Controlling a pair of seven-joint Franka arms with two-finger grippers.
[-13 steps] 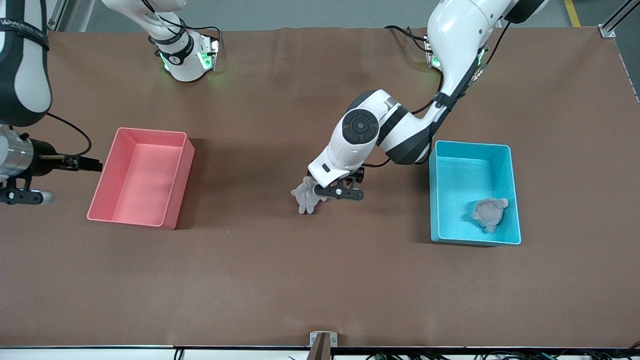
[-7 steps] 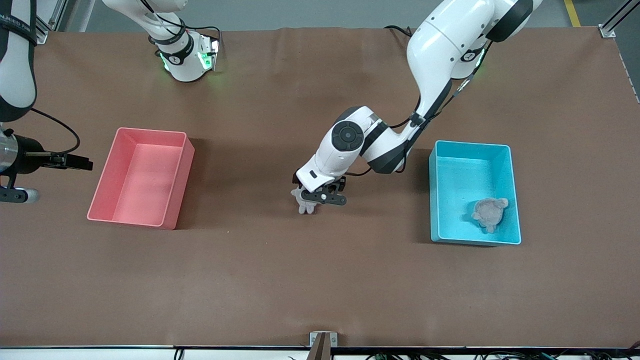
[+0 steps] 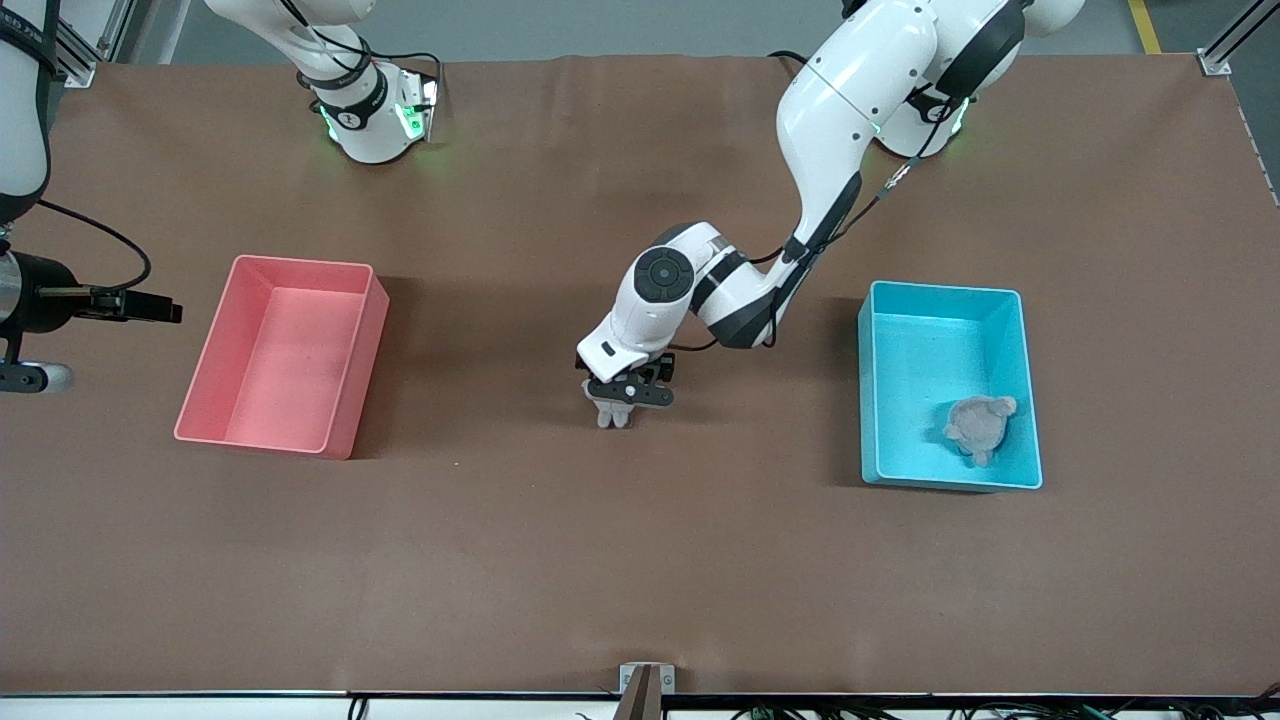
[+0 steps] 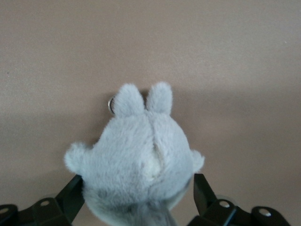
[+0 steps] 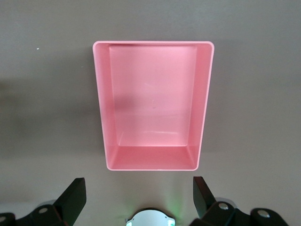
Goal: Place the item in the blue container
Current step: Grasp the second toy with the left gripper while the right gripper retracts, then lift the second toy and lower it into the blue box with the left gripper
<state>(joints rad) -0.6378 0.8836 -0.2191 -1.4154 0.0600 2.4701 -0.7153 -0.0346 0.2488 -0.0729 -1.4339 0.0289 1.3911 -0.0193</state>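
A: Front view status?
B: I see the left gripper [image 3: 621,395] down on the grey plush toy [image 3: 608,412] mid-table, between the pink bin [image 3: 283,355] and the blue container [image 3: 948,385], which holds a second plush [image 3: 978,426].
A: Left wrist?
B: Fingers [image 4: 71,197] spread, flanking the toy [image 4: 138,162], not clamped.
A: Right wrist?
B: I see the right gripper [image 5: 136,200] open, waiting above the pink bin [image 5: 153,106].

Even, bright overhead light fills the room, with no glare on the matte tabletop [image 3: 640,560]. Soft shadows pool beside the pink bin [image 3: 283,355] and blue container [image 3: 1030,400]. The left wrist view's plush toy [image 4: 138,160] looks slightly soft up close.
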